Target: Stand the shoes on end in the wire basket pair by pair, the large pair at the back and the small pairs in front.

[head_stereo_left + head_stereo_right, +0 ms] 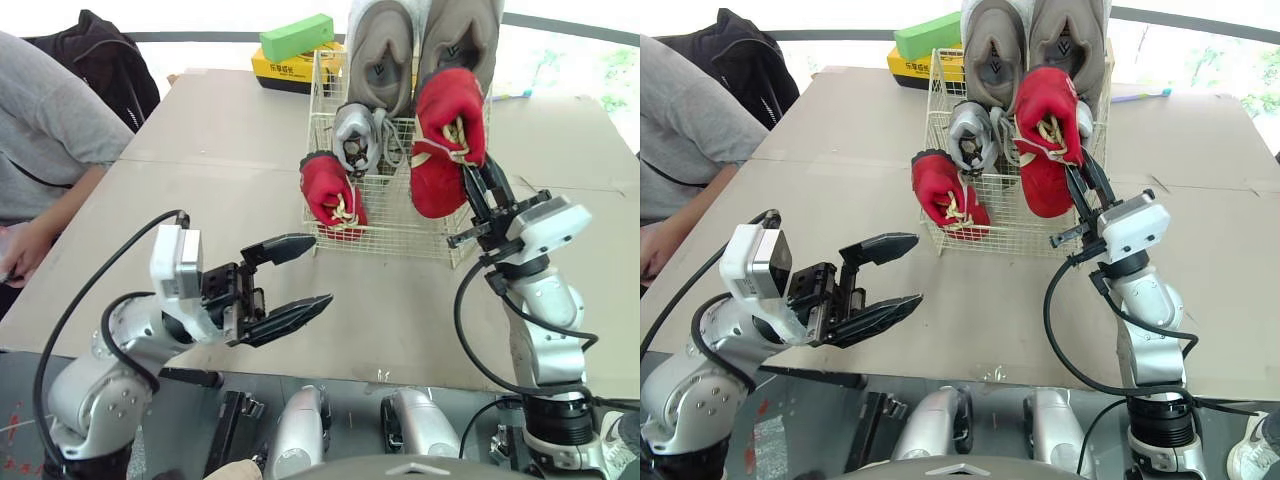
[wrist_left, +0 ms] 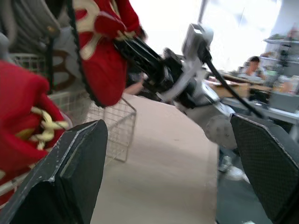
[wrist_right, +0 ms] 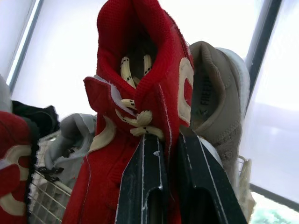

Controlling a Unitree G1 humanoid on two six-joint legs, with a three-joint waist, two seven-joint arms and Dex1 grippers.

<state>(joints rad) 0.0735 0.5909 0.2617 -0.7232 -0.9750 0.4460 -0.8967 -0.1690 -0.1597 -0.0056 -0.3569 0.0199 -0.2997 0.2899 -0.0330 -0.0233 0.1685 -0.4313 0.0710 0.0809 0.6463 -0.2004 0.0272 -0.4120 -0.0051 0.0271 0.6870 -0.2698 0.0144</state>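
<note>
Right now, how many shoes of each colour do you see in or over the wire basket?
red shoes: 2
large brown-grey shoes: 2
small grey shoes: 2
Total: 6 shoes in view

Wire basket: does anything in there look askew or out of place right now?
Yes: the right red shoe, pinched by the right gripper, rides higher than the left red shoe at the front of the wire basket, so it looks not yet seated. Nothing spilled.

Arms: left arm (image 1: 100, 390), right arm (image 1: 545, 330), silver-grey rounded joint housings, white boxy wrist block (image 1: 175, 262) and looped black cable (image 1: 70, 320) each. Ends: left gripper (image 1: 318, 270), right gripper (image 1: 470, 178), two black tapered fingers each; left's pads (image 2: 261, 154) cross-hatched.
</note>
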